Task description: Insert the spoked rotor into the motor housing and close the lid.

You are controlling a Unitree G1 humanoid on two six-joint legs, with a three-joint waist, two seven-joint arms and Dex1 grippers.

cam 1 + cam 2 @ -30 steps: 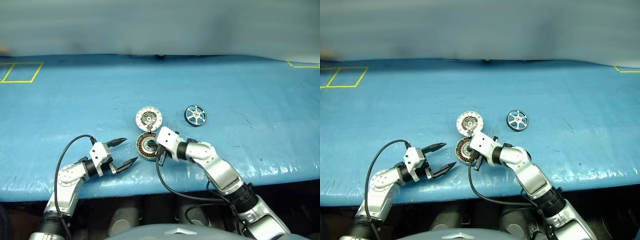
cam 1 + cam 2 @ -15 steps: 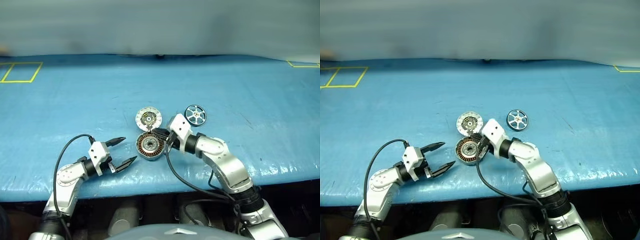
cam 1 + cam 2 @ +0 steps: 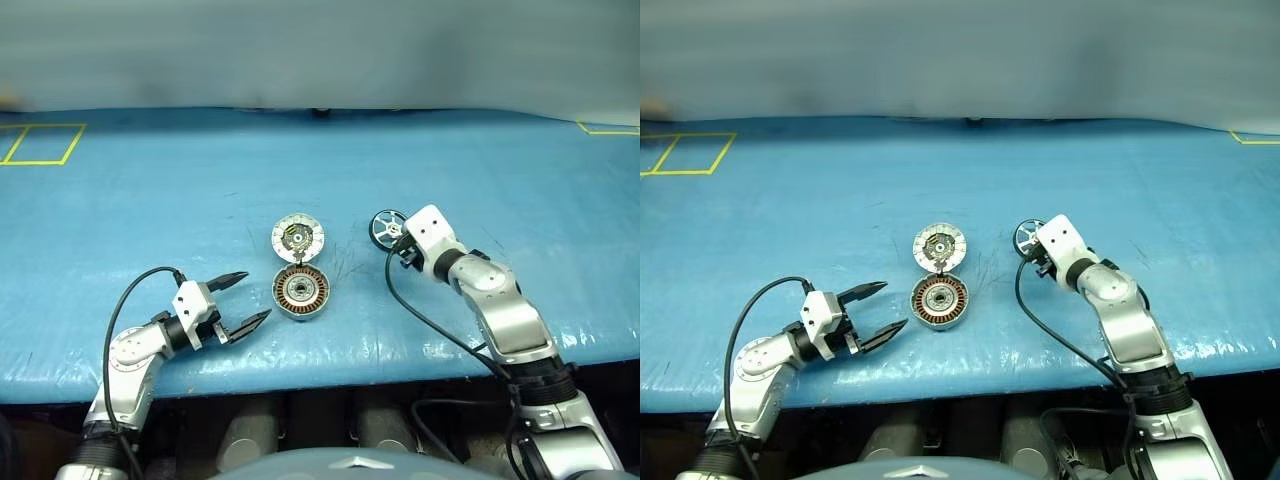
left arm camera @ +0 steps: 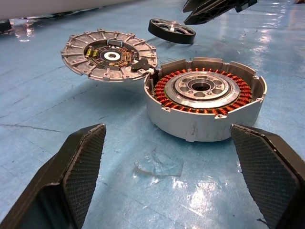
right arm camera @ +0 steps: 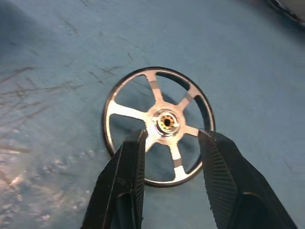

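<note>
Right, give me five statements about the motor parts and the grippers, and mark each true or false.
1. The spoked rotor already sits inside the motor housing. False: it lies on the blue table, apart from the housing.
2. The right gripper has its fingers parted over the rotor. True.
3. The lid covers the housing. False: it lies beside it, and the copper windings show.
4. The left gripper is open and holds nothing. True.
5. The left gripper grips the lid. False: it is beside the housing, touching neither part.
</note>
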